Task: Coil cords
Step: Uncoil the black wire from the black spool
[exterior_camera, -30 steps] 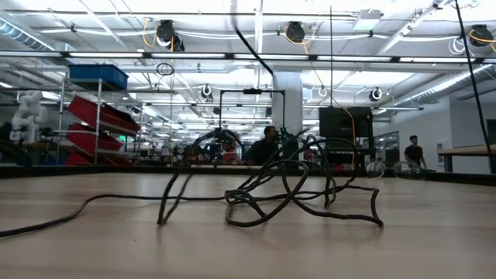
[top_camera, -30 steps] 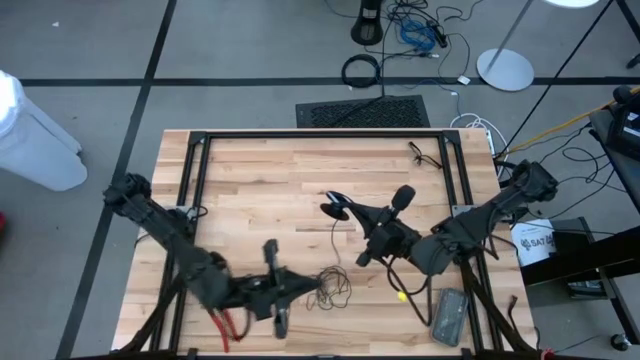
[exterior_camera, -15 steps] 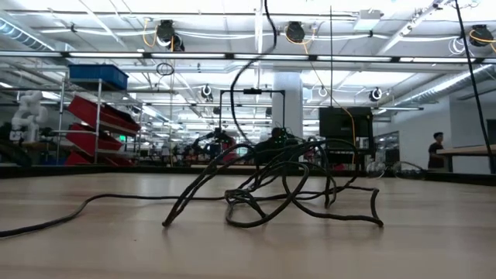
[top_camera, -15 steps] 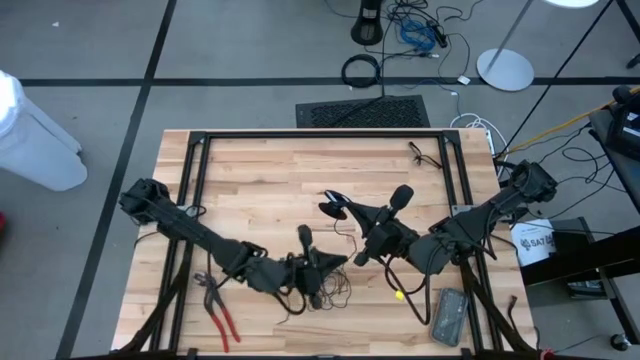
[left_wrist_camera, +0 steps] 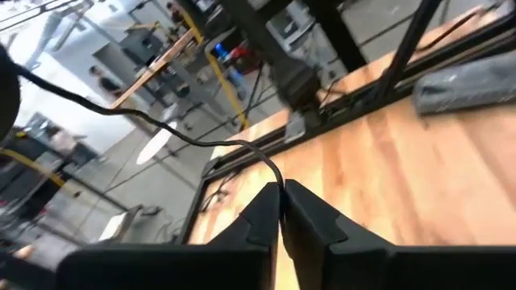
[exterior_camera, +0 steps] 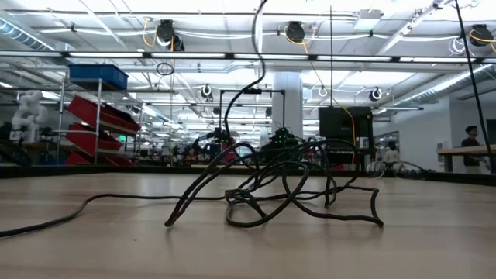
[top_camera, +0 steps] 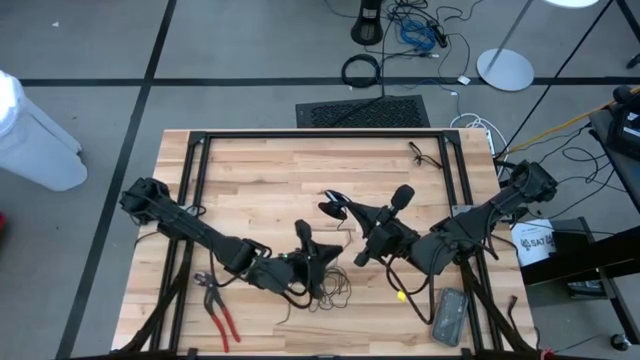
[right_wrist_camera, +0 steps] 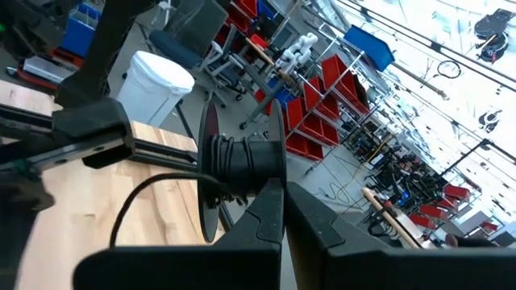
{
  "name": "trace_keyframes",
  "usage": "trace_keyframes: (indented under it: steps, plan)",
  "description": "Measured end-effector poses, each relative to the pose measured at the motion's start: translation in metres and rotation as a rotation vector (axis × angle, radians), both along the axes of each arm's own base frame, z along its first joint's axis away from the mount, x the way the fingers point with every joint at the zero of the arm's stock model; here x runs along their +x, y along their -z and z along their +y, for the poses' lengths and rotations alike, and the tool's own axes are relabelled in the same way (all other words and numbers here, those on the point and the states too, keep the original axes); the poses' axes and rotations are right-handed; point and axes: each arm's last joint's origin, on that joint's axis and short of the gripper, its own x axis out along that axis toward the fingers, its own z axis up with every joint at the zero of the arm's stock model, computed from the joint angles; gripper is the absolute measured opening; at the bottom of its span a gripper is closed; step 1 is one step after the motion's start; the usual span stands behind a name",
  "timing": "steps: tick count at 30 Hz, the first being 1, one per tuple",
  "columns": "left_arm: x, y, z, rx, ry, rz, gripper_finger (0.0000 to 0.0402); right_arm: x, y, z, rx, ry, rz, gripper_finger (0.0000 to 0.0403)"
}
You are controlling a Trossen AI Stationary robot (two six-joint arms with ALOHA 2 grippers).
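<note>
The cord is thin and black. Part of it lies in a loose tangle (top_camera: 330,288) (exterior_camera: 287,186) on the wooden table (top_camera: 250,180), near the front edge. One strand (exterior_camera: 260,46) rises from the tangle out of the low view. Its small round puck (top_camera: 332,208) (right_wrist_camera: 211,161) carries a few wound turns (right_wrist_camera: 242,157) and hangs above the table's middle, with my right gripper (top_camera: 348,211) (right_wrist_camera: 278,187) shut on it. My left gripper (top_camera: 333,258) (left_wrist_camera: 280,187) hovers over the tangle, just nearer than the puck, starting to open around a strand. My left gripper has a single strand of the cord (left_wrist_camera: 272,171) between its two fingertips. The fingers come nearly level from the table's left. The strand leaves the tips in a slack curve, clear of the table. My right gripper holds the puck at the wound end (right_wrist_camera: 262,165), right at its fingertips, which hide the exact spot. The fingers lie level, coming from the table's right. The puck is lifted clear of the table, and a loop of cord (right_wrist_camera: 133,205) droops from it.
Red-handled pliers (top_camera: 218,306) lie at the near left. A grey case (top_camera: 448,315) and a small yellow thing (top_camera: 401,296) lie at the near right. A small dark object (top_camera: 425,153) sits at the far right. Black frame rails (top_camera: 195,170) run along the table's sides.
My left gripper has moved from the table's near middle a little farther back, ending beside the puck, and has tipped closer to level. The pliers now show behind it. The strand between its fingertips has come along with it, and the tangle's left loop has been drawn a little to the right.
</note>
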Motion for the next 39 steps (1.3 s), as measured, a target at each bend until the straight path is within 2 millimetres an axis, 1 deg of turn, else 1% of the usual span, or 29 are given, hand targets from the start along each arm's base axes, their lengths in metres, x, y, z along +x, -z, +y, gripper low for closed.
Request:
trace_keyframes:
  steps: [4,7,14,17,21,25,34,39]
  plan:
    - [-0.001,0.004,0.002,0.032,-0.039,0.036,0.0068,-0.002,0.0,0.004,0.0,-0.014,0.0,0.0]
    - [-0.002,0.005,0.003,0.047,-0.071,0.043,0.0081,-0.005,-0.001,0.007,0.002,-0.028,-0.003,0.0]
    - [-0.003,0.003,0.005,0.068,-0.151,0.028,0.0086,-0.022,-0.014,0.01,0.03,-0.066,-0.043,0.0]
    - [-0.007,-0.002,0.004,0.053,-0.173,0.007,0.0086,-0.029,-0.018,0.013,0.038,-0.089,-0.052,0.0]
    - [-0.017,-0.014,0.003,0.002,-0.164,-0.026,0.0086,-0.036,-0.021,0.017,0.048,-0.114,-0.063,0.0]
    - [-0.029,-0.019,0.006,-0.014,-0.166,0.009,0.0086,-0.043,-0.025,0.018,0.057,-0.132,-0.074,0.0]
    - [-0.055,-0.033,0.02,-0.109,-0.207,0.042,0.0086,-0.048,-0.026,0.019,0.06,-0.144,-0.071,0.0]
    - [-0.067,-0.04,0.022,-0.131,-0.204,0.045,0.0086,-0.05,-0.025,0.017,0.071,-0.143,-0.06,0.0]
